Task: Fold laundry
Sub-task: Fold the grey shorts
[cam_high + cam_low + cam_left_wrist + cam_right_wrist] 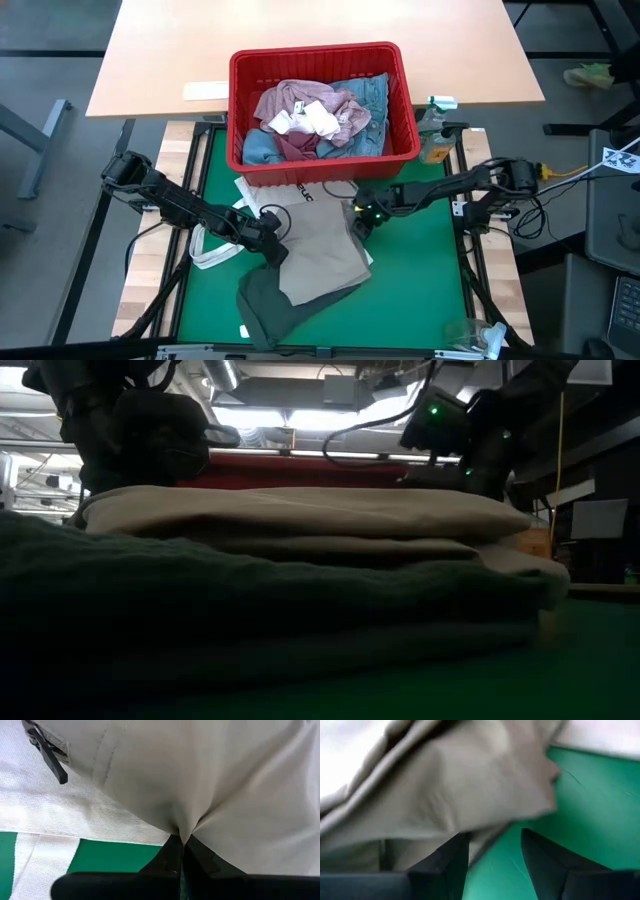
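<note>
Folded beige trousers (322, 250) lie mid-table on the green mat, their lower edge resting on a dark green top (262, 308). In the low view the trousers (300, 520) are stacked on the green top (250, 600). My left gripper (272, 243) is at the trousers' left edge and is shut on the cloth. My right gripper (357, 228) stands open at their far right corner, and the mat shows between its fingers (495, 857). The pink top (300, 105), jeans (375, 98) and white socks (312, 120) lie in the red basket. My left gripper pinches the trousers' left edge (182, 827) between its two shut fingers, coming in low from the table's left. The cloth puckers into a crease at the fingertips; how many layers are held cannot be told. The rest of the trousers lie flat on the mat and the green top. My right gripper is next to the trousers' edge (520, 815); whether a finger touches it, I cannot tell.
The red basket (320, 168) stands at the mat's far edge. A white tote bag (215, 245) lies under my left gripper and the trousers' left side. Small bottles (436, 125) stand right of the basket. Bare green mat (420, 280) lies to the right and near.
</note>
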